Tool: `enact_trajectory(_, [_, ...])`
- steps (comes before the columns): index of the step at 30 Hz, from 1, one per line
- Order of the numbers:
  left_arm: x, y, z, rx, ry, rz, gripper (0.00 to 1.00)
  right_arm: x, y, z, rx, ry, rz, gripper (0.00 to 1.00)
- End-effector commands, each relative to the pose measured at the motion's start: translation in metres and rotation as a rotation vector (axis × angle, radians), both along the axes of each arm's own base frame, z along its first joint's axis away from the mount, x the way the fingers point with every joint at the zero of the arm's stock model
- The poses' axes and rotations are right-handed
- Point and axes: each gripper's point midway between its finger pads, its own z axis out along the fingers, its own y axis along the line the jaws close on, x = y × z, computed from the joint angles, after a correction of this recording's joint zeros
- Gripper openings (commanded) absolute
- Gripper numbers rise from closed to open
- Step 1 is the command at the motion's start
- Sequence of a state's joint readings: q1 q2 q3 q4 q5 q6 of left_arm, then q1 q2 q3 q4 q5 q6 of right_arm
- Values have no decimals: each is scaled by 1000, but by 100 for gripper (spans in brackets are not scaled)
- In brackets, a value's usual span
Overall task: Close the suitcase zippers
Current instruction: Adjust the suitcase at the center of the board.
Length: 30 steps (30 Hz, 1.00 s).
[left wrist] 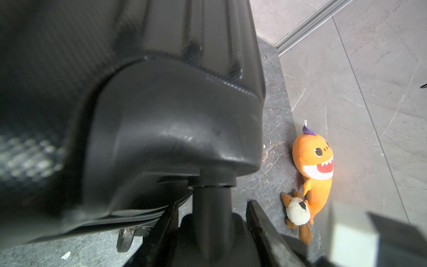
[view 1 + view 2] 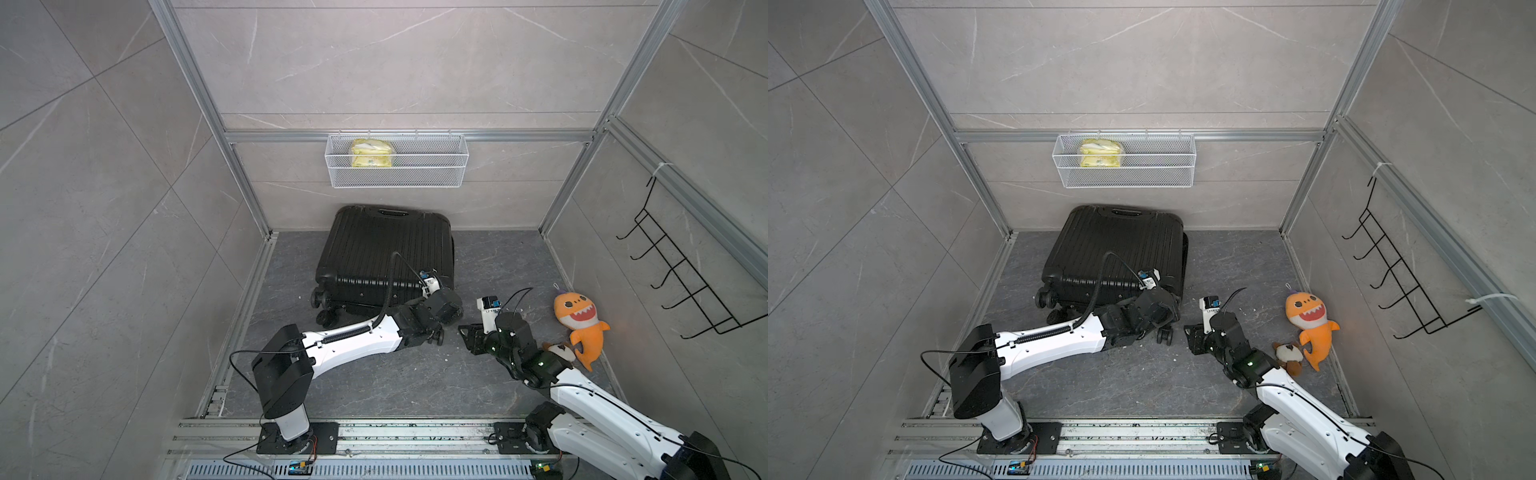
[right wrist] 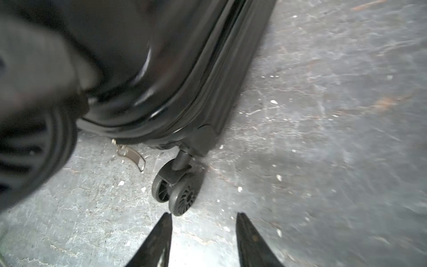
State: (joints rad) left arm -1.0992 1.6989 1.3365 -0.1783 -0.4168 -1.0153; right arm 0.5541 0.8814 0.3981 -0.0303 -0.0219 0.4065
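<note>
The black ribbed suitcase (image 2: 382, 249) (image 2: 1113, 245) lies flat on the floor by the back wall, its wheels toward me. My left gripper (image 1: 211, 203) is at its near right corner, shut on the upper caster wheel's stem (image 1: 211, 219); from above, the wrist (image 2: 428, 320) hides those jaws. A silvery zipper pull tab (image 3: 131, 156) (image 1: 126, 235) hangs from the zip band (image 3: 219, 76) at that corner, beside the lower wheel (image 3: 178, 189). My right gripper (image 3: 204, 215) (image 2: 467, 332) hovers open above the floor just short of that wheel, holding nothing.
An orange shark plush (image 2: 579, 320) and a small brown-and-white plush (image 2: 559, 351) lie by the right wall, close to my right arm. A white wire basket (image 2: 436, 174) with a yellow pack hangs on the back wall. A black hook rack (image 2: 685, 282) is on the right wall.
</note>
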Motion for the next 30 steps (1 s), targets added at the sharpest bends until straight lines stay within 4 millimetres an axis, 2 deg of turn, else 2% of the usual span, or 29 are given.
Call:
enact_trajectory(1, [25,-10,93,-222,-149,60,8,6,17,21,114,-118,21,46])
enact_trajectory(2, [29,-6,93,-217,-160,89,9,6,19,20,119,-126,24,45])
enact_trajectory(6, [33,-11,86,-215,-149,81,14,7,27,11,90,-101,30,45])
enact_trajectory(11, [28,-25,78,-206,-138,-6,46,11,33,4,82,-87,17,47])
enact_trajectory(16, [22,-18,97,-158,-216,-90,80,10,34,2,79,-95,8,47])
enact_trajectory(19, [12,-7,112,-76,-293,-204,87,8,33,2,78,-104,9,48])
enact_trajectory(22, [3,20,117,50,-300,-293,88,5,34,4,72,-118,17,49])
enact_trajectory(23, [3,37,116,105,-283,-296,88,5,34,4,70,-123,18,50])
enact_trajectory(26, [6,97,110,269,-246,-249,88,2,37,5,59,-136,33,51])
enact_trajectory(30, [0,191,111,451,-217,-135,88,2,43,3,41,-150,45,52])
